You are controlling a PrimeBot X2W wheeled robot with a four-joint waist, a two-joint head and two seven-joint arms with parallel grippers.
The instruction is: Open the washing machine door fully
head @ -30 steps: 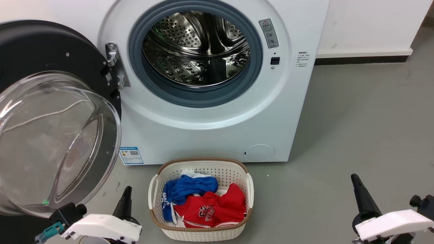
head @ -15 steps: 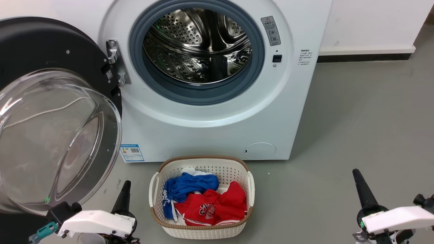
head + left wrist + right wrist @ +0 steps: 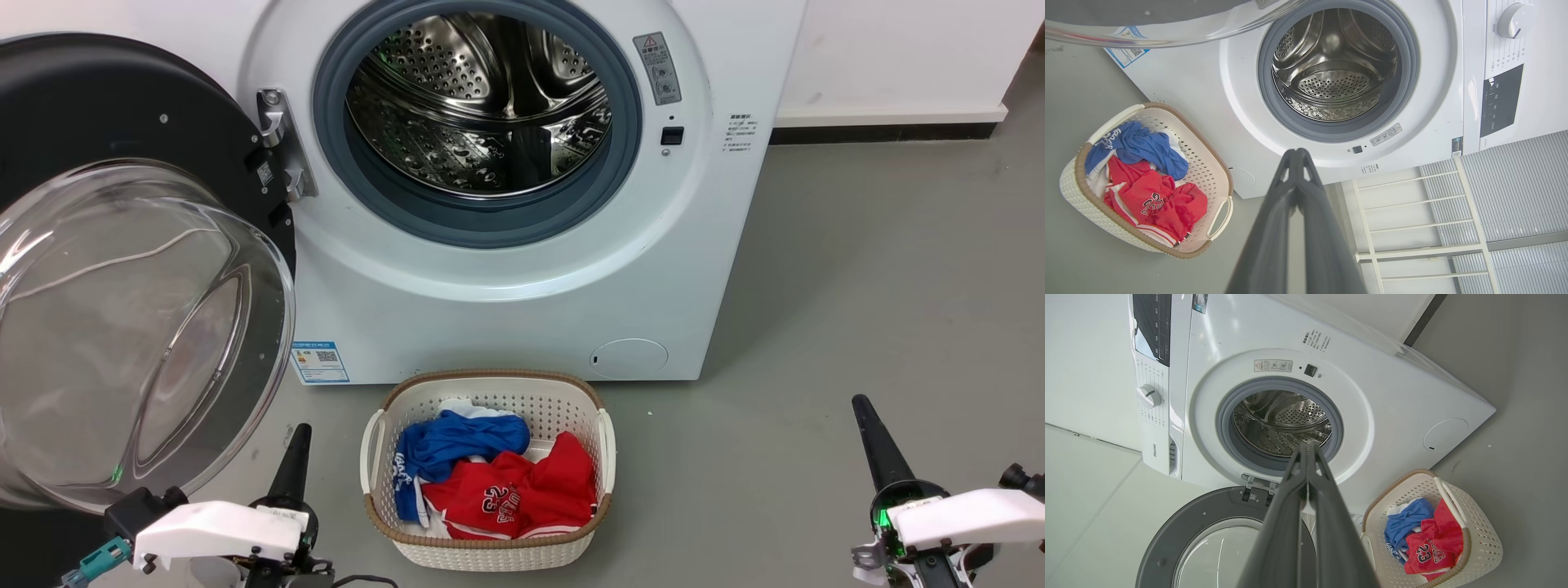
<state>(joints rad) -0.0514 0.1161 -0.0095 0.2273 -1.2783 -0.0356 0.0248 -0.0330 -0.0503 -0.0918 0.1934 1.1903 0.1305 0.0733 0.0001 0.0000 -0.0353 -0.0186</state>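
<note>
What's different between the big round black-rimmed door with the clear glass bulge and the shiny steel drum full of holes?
The black-rimmed glass door is clear in the middle and bulges outward; the perforated steel drum is shiny metal and hollows inward. The door hangs swung open from a metal hinge at the left of the white washing machine; the drum sits inside it, ringed by a grey rubber gasket. Both are round.

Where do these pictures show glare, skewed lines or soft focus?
Head view: pale reflection streaks cross the glass of the washing machine door, and the drum glints. Left wrist view: the left gripper looks soft, near the lens. Right wrist view: the washing machine looks skewed; the right gripper is soft.
</note>
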